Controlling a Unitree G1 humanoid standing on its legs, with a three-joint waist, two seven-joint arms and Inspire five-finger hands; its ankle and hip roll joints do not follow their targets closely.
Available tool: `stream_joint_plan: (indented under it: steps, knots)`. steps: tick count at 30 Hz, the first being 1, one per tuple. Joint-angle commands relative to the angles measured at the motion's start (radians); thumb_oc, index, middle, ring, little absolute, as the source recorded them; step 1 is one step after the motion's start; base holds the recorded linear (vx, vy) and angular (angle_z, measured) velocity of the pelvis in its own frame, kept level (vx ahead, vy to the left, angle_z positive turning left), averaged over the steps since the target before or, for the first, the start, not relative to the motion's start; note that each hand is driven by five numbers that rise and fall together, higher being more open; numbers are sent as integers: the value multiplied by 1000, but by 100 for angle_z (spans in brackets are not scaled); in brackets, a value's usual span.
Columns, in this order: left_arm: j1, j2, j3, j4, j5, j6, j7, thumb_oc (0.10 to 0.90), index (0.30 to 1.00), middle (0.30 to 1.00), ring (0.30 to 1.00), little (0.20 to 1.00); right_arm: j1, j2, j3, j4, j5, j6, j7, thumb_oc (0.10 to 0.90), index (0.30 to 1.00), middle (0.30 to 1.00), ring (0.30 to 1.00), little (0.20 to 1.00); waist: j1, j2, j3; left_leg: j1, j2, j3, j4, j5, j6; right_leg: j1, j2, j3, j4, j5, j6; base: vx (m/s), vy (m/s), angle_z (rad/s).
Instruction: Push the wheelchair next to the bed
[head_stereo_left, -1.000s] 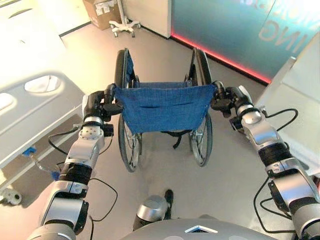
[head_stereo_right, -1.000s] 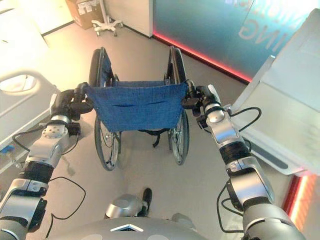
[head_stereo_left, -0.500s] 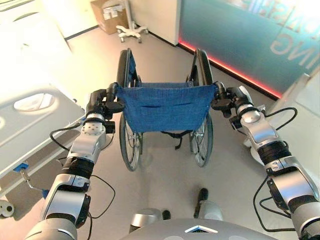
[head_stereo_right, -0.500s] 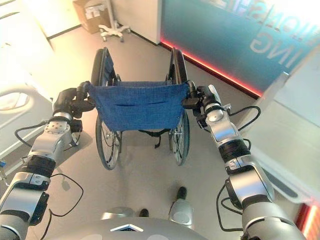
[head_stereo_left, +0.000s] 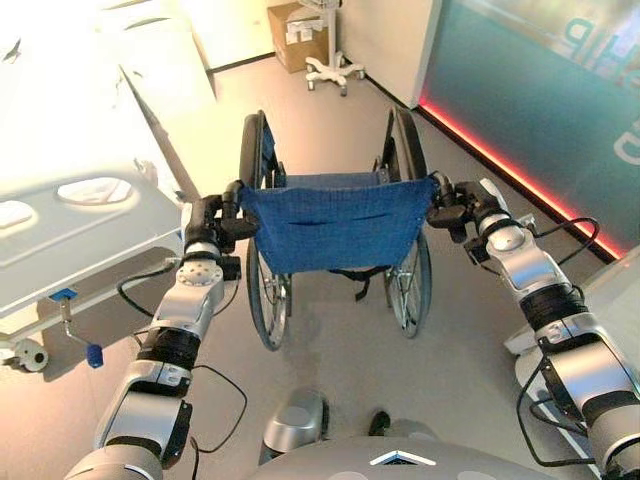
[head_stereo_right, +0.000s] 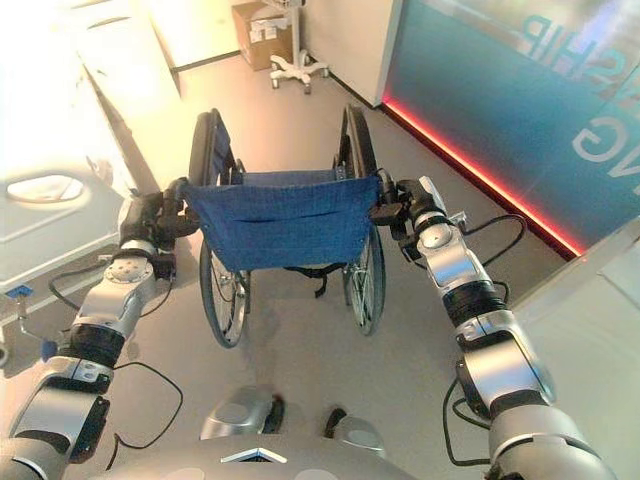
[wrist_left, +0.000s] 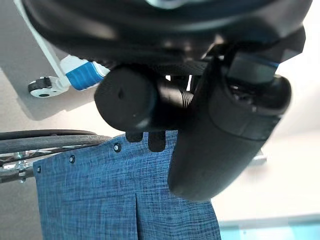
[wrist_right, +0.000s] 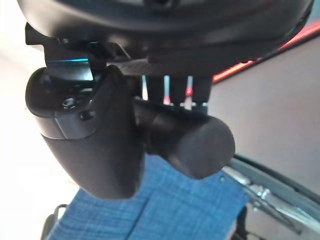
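We see large pale letters across the teal wall panel (head_stereo_right: 520, 110) to the right, but they are cut off at the frame's edge and we leave them unread. The cardboard box (head_stereo_left: 292, 35) at the far end carries a white label too small to make out.

The floor (head_stereo_left: 330, 370) is smooth, pale grey-beige. A glowing red strip (head_stereo_right: 480, 175) runs along the foot of the teal panel. Beside the box stands a white wheeled stand (head_stereo_left: 335, 68). A white unit (head_stereo_right: 590, 330) sits at the right edge of the room.

The wheelchair (head_stereo_left: 335, 225) stands in the middle of the floor, its blue fabric backrest (head_stereo_right: 278, 220) facing us and its two large wheels on the ground. The bed (head_stereo_left: 80, 200), white with a side rail pierced by oval openings, lies along the robot's left, just beside the wheelchair's left wheel but with a strip of floor between them. A small blue crank handle (head_stereo_left: 93, 355) hangs under the bed's near edge.

Our left hand (head_stereo_left: 212, 222) has its fingers and thumb curled round the left push handle (wrist_left: 125, 100), whose round black end shows past the thumb in the left wrist view. Our right hand (head_stereo_left: 462, 205) wraps the right push handle (wrist_right: 192, 142) the same way, thumb closed beside the grip, blue fabric just beyond.
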Motion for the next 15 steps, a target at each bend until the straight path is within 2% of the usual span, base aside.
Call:
stream_joint_plan:
  steps: [1,2,3,5,6,7,8,9,10,11,12,13,14,15]
  knots:
    - [43,-6,-79,-55,55,-95,-88,400,300,300,300,300,-34,-115,119,4,-168,-126,62,400,300,300,300,300,15,52,16,-73,24,60,-135,268,4,65,94,-127,26,-14,12,559,-92,-17]
    - [54,1,-70,-72,58,-94,-90,400,300,300,300,300,-39,-126,116,13,-164,-139,73,400,300,300,300,300,26,55,14,-75,24,67,-169,283,6,74,102,-134,40,-35,10,596,-75,-25]
    - [63,9,-60,-82,56,-94,-94,400,300,300,300,300,-46,-134,115,27,-162,-155,84,400,300,300,300,300,35,49,10,-64,13,67,-177,267,8,85,99,-139,66,-74,10,534,-47,-42]
    - [74,15,-43,-88,61,-95,-104,400,300,300,300,300,-64,-131,117,56,-155,-174,97,400,300,300,300,300,52,49,6,-65,19,94,-129,250,36,80,105,-161,118,-105,2,513,-24,-56]
    - [83,22,-37,-87,63,-90,-111,400,300,300,300,300,-65,-120,114,71,-140,-174,103,400,300,300,300,300,68,25,2,-58,-12,61,-81,200,52,100,86,-154,165,-143,11,443,-11,-41]
    - [83,26,-35,-87,64,-87,-114,400,300,300,300,300,-64,-115,111,74,-140,-173,108,400,300,300,300,300,76,27,0,-73,-4,65,-55,198,69,96,93,-158,175,-132,6,496,-5,-32]
    - [92,31,-30,-92,68,-87,-124,400,300,300,300,300,-55,-109,109,76,-142,-176,111,400,300,300,300,300,90,11,-3,-86,-10,47,-15,172,85,99,73,-159,239,-112,23,559,40,-21]
    - [116,42,-8,-120,95,-75,-143,400,300,300,300,300,-19,-113,97,51,-133,-180,118,400,300,300,300,300,105,-22,-10,-48,-31,51,-28,131,121,116,9,-185,401,-67,84,703,80,-21]
    - [122,47,-6,-128,102,-72,-146,400,300,300,300,300,6,-113,86,27,-139,-177,120,400,300,300,300,300,107,-26,-15,-24,-36,55,-50,132,133,101,-28,-208,495,-20,117,638,94,-40]
    - [124,50,-6,-131,105,-71,-147,400,300,300,300,300,18,-114,80,16,-140,-176,120,400,300,300,300,300,107,-29,-17,-14,-42,49,-57,132,138,91,-43,-207,535,2,131,392,63,-22]
    - [125,58,-8,-134,104,-68,-149,400,300,300,300,300,38,-115,70,-4,-140,-171,121,400,300,300,300,300,108,-18,-22,-7,-31,39,-61,147,145,67,-47,-205,570,73,138,312,19,-9]
    - [124,62,-10,-134,102,-66,-150,400,300,300,300,300,45,-114,65,-13,-143,-167,123,400,300,300,300,300,106,-19,-21,-1,-34,32,-59,146,146,59,-54,-200,577,93,145,438,-62,26]
    - [110,71,-25,-126,91,-71,-150,400,300,300,300,300,49,-107,65,-28,-147,-152,118,400,300,300,300,300,94,-12,-16,22,-21,40,-48,133,143,10,-108,-211,527,142,148,360,-98,19]
    - [102,74,-31,-121,87,-73,-149,400,300,300,300,300,45,-103,67,-26,-146,-151,114,400,300,300,300,300,89,-7,-12,32,-14,39,-47,128,141,-9,-121,-215,506,140,144,433,-242,5]
